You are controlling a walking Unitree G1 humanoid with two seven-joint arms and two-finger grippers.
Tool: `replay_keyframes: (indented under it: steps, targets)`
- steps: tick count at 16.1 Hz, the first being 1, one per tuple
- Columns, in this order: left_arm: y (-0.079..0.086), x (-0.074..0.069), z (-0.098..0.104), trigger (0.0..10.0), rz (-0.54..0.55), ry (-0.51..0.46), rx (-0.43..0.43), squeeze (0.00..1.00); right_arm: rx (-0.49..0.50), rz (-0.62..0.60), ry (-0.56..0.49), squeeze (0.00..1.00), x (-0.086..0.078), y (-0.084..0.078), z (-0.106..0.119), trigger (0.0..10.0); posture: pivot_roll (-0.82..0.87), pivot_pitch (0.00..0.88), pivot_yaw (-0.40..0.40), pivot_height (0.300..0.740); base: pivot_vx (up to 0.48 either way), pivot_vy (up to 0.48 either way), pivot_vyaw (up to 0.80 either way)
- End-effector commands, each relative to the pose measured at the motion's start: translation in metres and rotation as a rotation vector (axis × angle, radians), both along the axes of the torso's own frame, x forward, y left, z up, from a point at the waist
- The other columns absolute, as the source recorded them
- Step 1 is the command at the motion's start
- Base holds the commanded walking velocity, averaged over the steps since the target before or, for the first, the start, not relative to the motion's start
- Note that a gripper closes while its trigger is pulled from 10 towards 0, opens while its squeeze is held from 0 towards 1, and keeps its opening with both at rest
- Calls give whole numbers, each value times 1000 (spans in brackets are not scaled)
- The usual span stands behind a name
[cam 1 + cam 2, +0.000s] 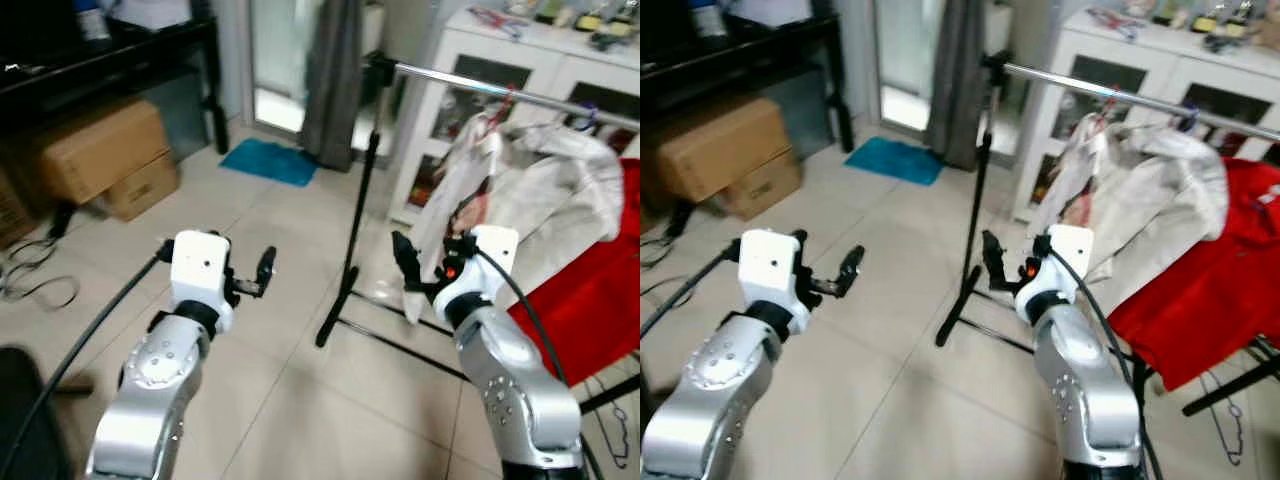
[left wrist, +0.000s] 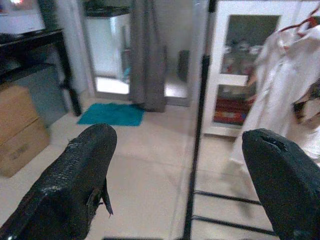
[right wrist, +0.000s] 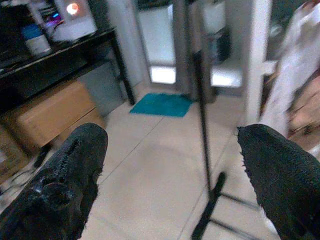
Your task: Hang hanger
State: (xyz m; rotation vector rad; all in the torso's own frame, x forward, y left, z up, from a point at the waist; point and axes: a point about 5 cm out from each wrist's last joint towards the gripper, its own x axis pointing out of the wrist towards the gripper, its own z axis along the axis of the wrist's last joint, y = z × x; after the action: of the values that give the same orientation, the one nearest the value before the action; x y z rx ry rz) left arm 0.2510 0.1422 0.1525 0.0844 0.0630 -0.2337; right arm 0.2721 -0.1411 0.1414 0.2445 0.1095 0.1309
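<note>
Evidently with nothing to carry, both the left gripper and right gripper were spread and empty, while the red hanger already hooked the chrome garment rail, holding a white shirt.

Red hanger hooked over a silver rail of a black clothes rack, upper right. A white shirt drapes from it, w/ a red garment beside it further right. Rack's black upright pole stands on pale tile floor, left of shirt.
</note>
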Motion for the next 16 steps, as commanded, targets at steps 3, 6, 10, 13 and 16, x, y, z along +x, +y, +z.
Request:
replay_keyframes:
  steps: [3, 6, 10, 13, 16]
  targets:
    - [-3, 4, 9, 10000, -3, -28, -17, 0, 0, -72, -3, 0, 1, -10, 1, 10000, 83, 0, -47, 740, 406, 0, -217]
    - [-2, 6, 12, 10000, -13, -37, -5, 0, -15, -88, -20, 0, 6, -10, 5, 10000, 86, 0, -46, 740, 412, 0, -796]
    - [-3, 9, 12, 10000, -36, -25, 6, 0, 12, -74, -43, 0, 11, -8, 13, 10000, 90, 0, -56, 740, 415, 0, 0]
    - [0, 9, 13, 10000, -50, -32, 36, 0, 38, -51, -49, 0, 14, -7, 18, 10000, 96, 0, -71, 740, 411, 0, -800]
    - [-2, 10, 14, 10000, -62, -37, 51, 0, 43, -49, -56, 0, 16, -9, 20, 10000, 98, 0, -76, 740, 411, 0, 0]
